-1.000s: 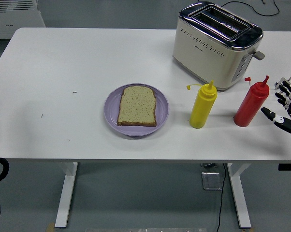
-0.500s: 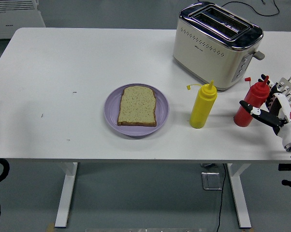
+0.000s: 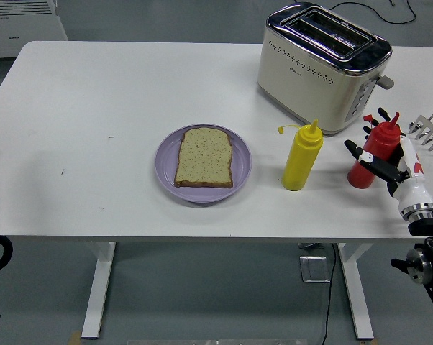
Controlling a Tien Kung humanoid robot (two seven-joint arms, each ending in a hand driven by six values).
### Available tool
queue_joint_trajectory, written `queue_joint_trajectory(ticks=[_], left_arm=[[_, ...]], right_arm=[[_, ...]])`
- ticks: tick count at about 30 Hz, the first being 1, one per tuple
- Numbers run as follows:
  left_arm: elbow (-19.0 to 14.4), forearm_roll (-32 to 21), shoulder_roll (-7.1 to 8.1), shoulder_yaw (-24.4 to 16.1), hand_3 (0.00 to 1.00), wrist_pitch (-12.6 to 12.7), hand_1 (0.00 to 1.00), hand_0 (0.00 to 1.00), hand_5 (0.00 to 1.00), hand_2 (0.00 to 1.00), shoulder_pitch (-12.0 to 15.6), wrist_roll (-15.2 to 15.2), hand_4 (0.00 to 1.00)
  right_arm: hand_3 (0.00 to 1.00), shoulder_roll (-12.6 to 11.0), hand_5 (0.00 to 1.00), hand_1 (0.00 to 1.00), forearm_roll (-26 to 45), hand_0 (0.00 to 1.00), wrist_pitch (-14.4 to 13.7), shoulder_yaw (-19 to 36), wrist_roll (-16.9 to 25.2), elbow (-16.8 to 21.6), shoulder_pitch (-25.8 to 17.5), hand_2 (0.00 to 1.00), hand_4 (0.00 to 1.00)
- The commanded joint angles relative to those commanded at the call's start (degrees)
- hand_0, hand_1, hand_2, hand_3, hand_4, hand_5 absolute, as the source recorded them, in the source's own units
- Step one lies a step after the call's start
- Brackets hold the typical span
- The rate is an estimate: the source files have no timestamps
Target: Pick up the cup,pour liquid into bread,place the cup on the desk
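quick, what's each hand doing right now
Left hand: not in view.
Right hand: open, fingers spread around the red bottle, not clearly gripping it yet.

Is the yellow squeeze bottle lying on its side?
No, the yellow squeeze bottle stands upright on the table, right of the purple plate with the bread.

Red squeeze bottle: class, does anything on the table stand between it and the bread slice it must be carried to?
Yes. The yellow squeeze bottle stands upright between the red squeeze bottle and the bread slice on the purple plate. The right hand is already at the red bottle with nothing between them.
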Motion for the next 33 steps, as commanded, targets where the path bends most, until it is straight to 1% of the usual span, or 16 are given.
queue_joint_trajectory(ticks=[2, 5, 6, 11, 12, 17, 18, 23, 24, 29, 30, 33], left_arm=[[0.0, 0.0, -0.01, -0.1, 0.842, 0.0, 0.859, 0.848, 0.998, 0.886, 0.0, 0.0, 0.621], [0.0, 0.0, -0.02, -0.1, 0.842, 0.0, 0.859, 0.848, 0.998, 0.886, 0.0, 0.0, 0.621], [0.0, 0.0, -0.02, -0.1, 0.840, 0.0, 0.859, 0.848, 0.998, 0.886, 0.0, 0.0, 0.620], [0.0, -0.1, -0.02, -0.2, 0.840, 0.0, 0.859, 0.848, 0.998, 0.886, 0.1, 0.0, 0.620], [0.0, -0.1, -0.03, -0.2, 0.839, 0.0, 0.859, 0.849, 0.998, 0.887, 0.1, 0.0, 0.619], [0.1, 0.0, -0.05, -0.2, 0.839, 0.0, 0.859, 0.849, 0.998, 0.887, 0.1, 0.1, 0.619], [0.1, 0.0, -0.04, -0.2, 0.839, 0.0, 0.859, 0.849, 0.998, 0.886, 0.1, 0.1, 0.623], [0.1, 0.0, -0.04, -0.2, 0.839, 0.0, 0.859, 0.849, 0.998, 0.886, 0.1, 0.1, 0.623], [0.0, 0.0, -0.03, -0.2, 0.835, 0.0, 0.859, 0.849, 0.998, 0.886, 0.1, 0.1, 0.619], [0.0, 0.0, -0.05, -0.3, 0.835, 0.1, 0.859, 0.849, 0.998, 0.886, 0.1, 0.1, 0.619], [0.0, 0.0, -0.05, -0.3, 0.834, 0.1, 0.859, 0.848, 0.998, 0.886, 0.1, 0.1, 0.620], [0.0, 0.0, -0.07, -0.3, 0.834, 0.1, 0.859, 0.848, 0.998, 0.886, 0.1, 0.1, 0.620]], right_arm=[[0.578, 0.4, 0.244, 0.486, 2.5, 0.462, -2.0, -0.7, 0.4, -0.3, 0.4, 0.454, 0.929], [0.578, 0.8, 0.244, 0.486, 5.3, 0.462, -3.0, -1.5, 0.2, -0.6, 0.9, 0.454, 0.929], [0.458, 0.9, 0.218, 0.418, 6.2, 0.394, -3.1, -1.8, 0.5, -0.7, 1.0, 0.382, 0.910], [0.458, 1.5, 0.218, 0.418, 10.4, 0.394, -3.9, -2.8, 2.3, -1.3, 1.6, 0.382, 0.910], [0.359, 1.6, 0.174, 0.321, 11.3, 0.298, -4.3, -3.0, 2.7, -1.4, 1.8, 0.340, 0.876], [0.359, 1.9, 0.174, 0.321, 15.1, 0.298, -5.4, -3.1, 4.2, -1.8, 2.3, 0.340, 0.876], [0.304, 1.9, 0.173, 0.231, 15.3, 0.185, -5.4, -3.1, 4.2, -1.8, 2.4, 0.269, 0.867], [0.304, 1.9, 0.173, 0.231, 19.4, 0.185, -5.0, -2.5, 4.6, -1.8, 2.4, 0.269, 0.867], [0.287, 1.9, 0.201, 0.103, 20.1, 0.079, -4.8, -2.3, 4.5, -1.8, 2.4, 0.183, 0.867], [0.287, 1.8, 0.201, 0.103, 23.0, 0.079, -3.2, -1.4, 4.0, -1.5, 2.4, 0.183, 0.867], [0.276, 1.8, 0.222, 0.047, 23.3, 0.028, -3.0, -1.2, 3.8, -1.3, 2.4, 0.157, 0.871], [0.276, 1.6, 0.222, 0.047, 23.8, 0.028, -2.6, -0.4, 3.2, -0.6, 2.4, 0.157, 0.871]])
